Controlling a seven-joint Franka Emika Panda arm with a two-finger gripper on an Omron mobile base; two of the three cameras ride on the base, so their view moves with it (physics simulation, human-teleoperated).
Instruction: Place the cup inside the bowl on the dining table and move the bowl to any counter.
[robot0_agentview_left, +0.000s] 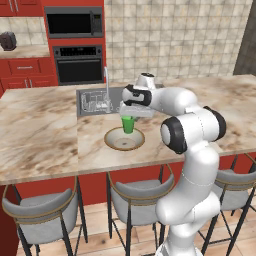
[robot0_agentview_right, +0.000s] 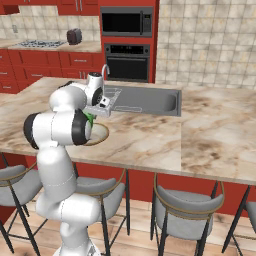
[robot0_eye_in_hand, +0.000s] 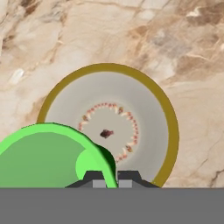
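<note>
1. Presently, the small bright green tapered cup (robot0_eye_in_hand: 48, 157) is pinched at its rim by the closed claw (robot0_eye_in_hand: 111, 180), one fingertip inside the wall and one outside.
2. The cup is held above the wide shallow beige-grey bowl with the brown-gold rim (robot0_agentview_left: 124, 138), seemingly not yet touching it.
3. The bowl is seen resting on the veined marble worktop (robot0_agentview_left: 40, 130) of the dining island, just in front of the inset steel sink (robot0_agentview_right: 145, 100).
4. The cup is judged light, stiff and smooth; a rim pinch may let it swing or slip.
5. The bowl is judged heavier and possibly breakable; its thin rim is thought the only place it can be gripped.
</note>
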